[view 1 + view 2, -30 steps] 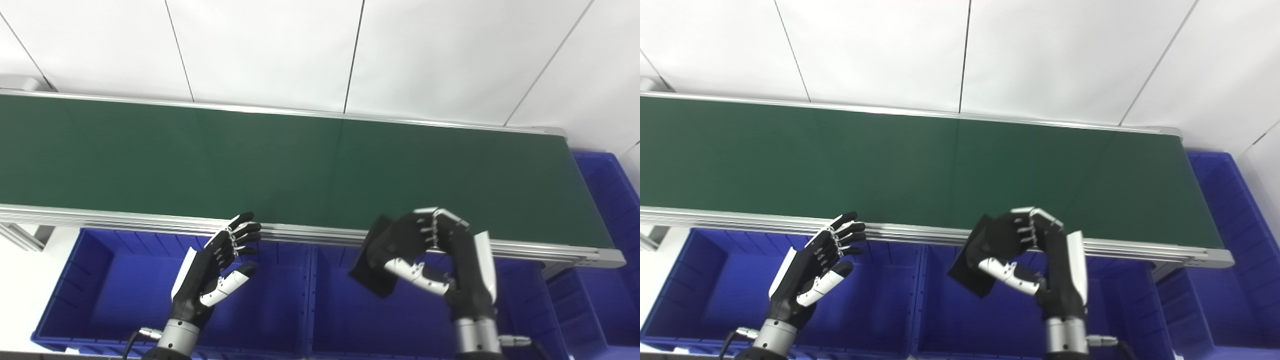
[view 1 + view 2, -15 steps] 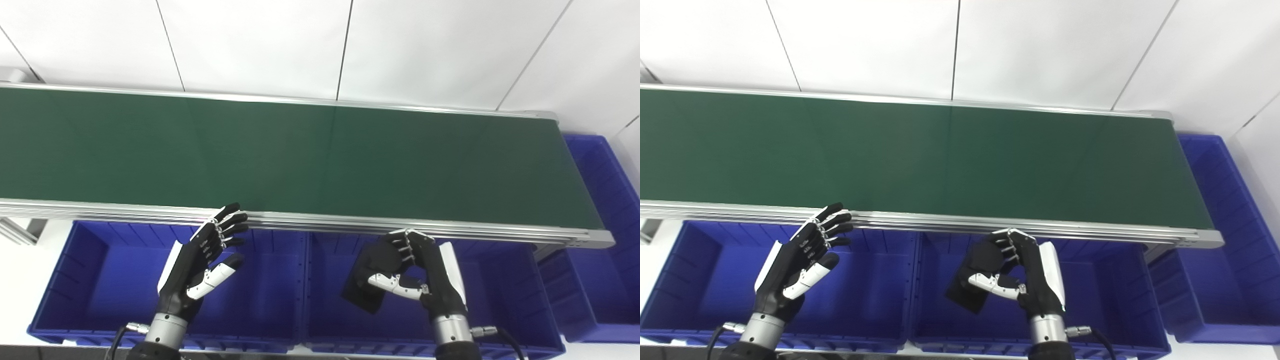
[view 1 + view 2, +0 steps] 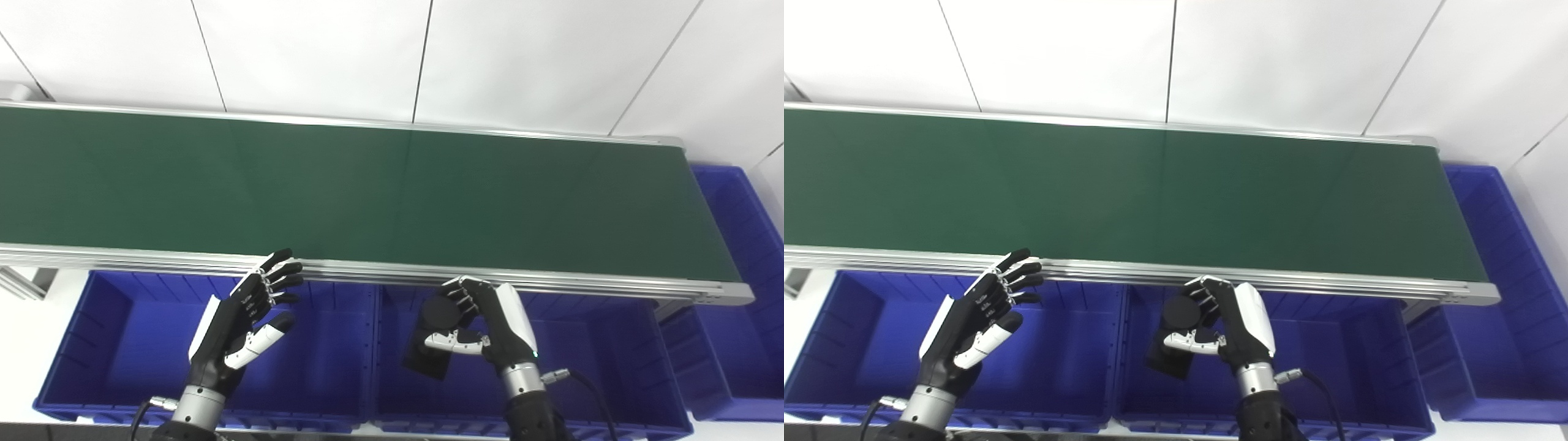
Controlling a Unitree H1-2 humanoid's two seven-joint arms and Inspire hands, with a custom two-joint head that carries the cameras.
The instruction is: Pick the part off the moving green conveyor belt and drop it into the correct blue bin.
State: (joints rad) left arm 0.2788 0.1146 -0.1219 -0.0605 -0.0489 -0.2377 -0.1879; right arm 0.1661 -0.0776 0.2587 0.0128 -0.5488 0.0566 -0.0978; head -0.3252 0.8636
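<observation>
My right hand [image 3: 490,321] is shut on a flat black part [image 3: 432,343] with a round raised boss. It holds the part tilted over the left side of the middle blue bin [image 3: 588,361], below the belt's near rail. It shows in the right eye view too [image 3: 1176,343]. My left hand [image 3: 245,321] is open and empty, fingers spread, over the left blue bin [image 3: 128,343]. The green conveyor belt [image 3: 367,196] carries nothing that I can see.
The belt's aluminium near rail [image 3: 380,269] runs just above both hands. A third blue bin [image 3: 741,294] stands at the right end of the belt. A white tiled wall is behind the belt.
My right hand has carried the black part off the belt edge, down and left, over the middle bin. The camera shifted a little. The left hand has barely moved.
</observation>
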